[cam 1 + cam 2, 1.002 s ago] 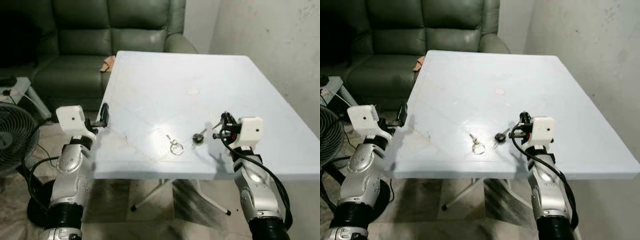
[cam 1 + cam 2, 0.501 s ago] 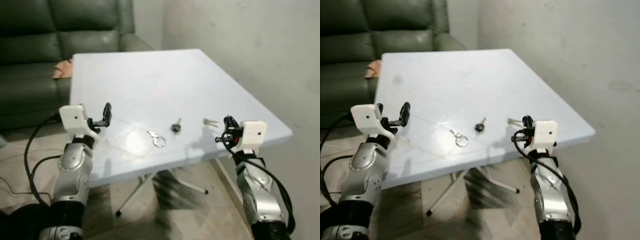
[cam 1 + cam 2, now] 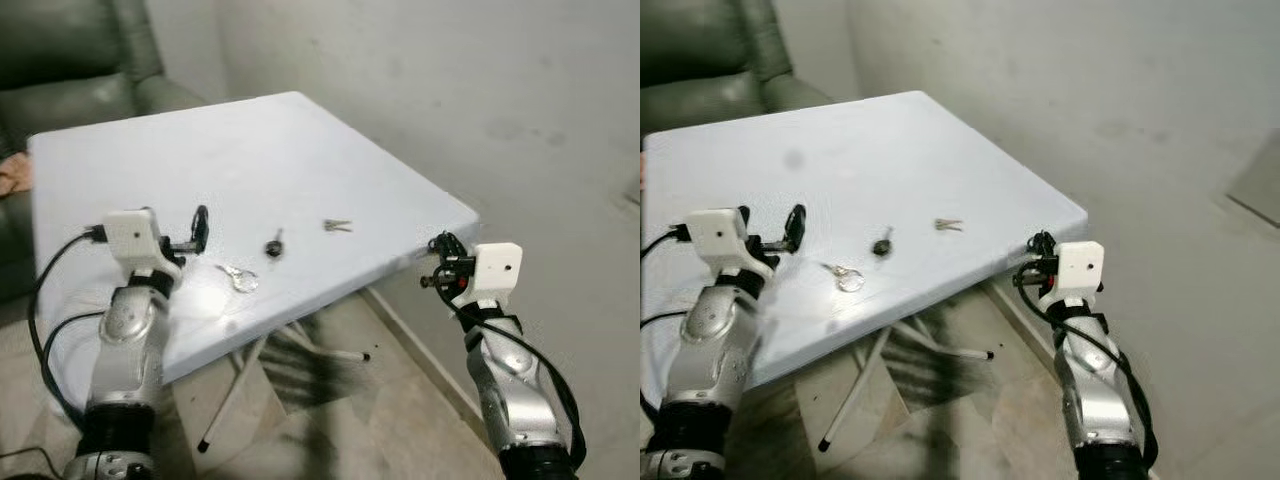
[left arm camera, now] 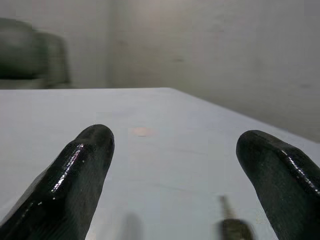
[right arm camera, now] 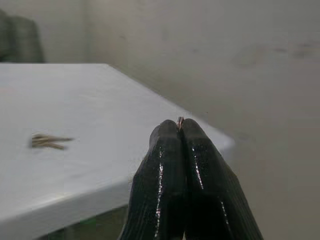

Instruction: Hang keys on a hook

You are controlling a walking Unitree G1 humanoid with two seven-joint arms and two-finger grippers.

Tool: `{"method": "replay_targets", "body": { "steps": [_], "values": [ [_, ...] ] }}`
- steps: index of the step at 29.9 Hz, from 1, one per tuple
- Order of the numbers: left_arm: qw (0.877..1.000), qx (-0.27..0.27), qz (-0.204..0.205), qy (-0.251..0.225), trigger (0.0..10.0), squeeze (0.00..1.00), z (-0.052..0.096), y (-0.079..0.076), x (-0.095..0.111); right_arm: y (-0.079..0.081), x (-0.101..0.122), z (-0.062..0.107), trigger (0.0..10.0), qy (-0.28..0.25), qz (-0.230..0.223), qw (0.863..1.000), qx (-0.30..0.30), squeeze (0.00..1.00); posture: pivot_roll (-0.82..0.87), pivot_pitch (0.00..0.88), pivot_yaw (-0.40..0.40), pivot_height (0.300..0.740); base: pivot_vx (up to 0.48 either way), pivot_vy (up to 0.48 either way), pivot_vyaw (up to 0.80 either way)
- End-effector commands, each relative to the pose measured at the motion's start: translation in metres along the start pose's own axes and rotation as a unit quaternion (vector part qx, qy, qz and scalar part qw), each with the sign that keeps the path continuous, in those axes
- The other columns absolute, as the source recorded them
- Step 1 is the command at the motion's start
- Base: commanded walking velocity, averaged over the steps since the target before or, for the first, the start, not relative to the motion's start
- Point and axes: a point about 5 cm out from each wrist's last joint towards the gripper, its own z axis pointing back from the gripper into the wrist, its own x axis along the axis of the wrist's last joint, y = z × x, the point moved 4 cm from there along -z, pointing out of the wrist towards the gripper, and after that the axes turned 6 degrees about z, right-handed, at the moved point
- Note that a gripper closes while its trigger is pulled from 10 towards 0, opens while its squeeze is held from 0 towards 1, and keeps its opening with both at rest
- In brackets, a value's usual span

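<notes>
Your right gripper [image 3: 437, 262] hangs off the table's [image 3: 300, 150] corner at about 4 o'clock in the head view, its fingers pressed together on a tiny metal ring [image 5: 180, 120] that peeks out at their tips. Your left gripper [image 3: 199, 228] hovers over the tabletop at about 9 o'clock with its fingers [image 4: 82, 165] spread wide apart and nothing between them. On the table you have a silver key ring [image 3: 239, 279] just at 4 o'clock of that gripper, a black-headed key [image 3: 273, 245] at 3 o'clock of it, and a small pair of keys [image 3: 337, 226] farther toward 3 o'clock, near the table edge.
</notes>
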Motion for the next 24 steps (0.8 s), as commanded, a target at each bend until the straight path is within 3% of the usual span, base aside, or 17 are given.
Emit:
{"method": "replay_targets", "body": {
  "steps": [1, 24],
  "values": [
    [1.000, -0.001, -0.012, -0.001, 10.0, 0.00, 0.0001, 0.0031, 0.0022, 0.0033, 0.0059, -0.0024, 10.0, -0.009, 0.000, 1.000, 0.008, 0.00, 0.03, 0.000, -0.002, 0.740, 0.000, 0.000, -0.73],
    [1.000, 0.006, -0.016, 0.004, 10.0, 0.00, 0.0078, 0.0054, -0.0025, -0.0017, 0.0025, 0.0034, 10.0, 0.002, 0.008, 1.000, 0.009, 0.00, 0.04, 0.000, -0.009, 0.740, 0.000, 0.000, -0.72]
  ]
}}
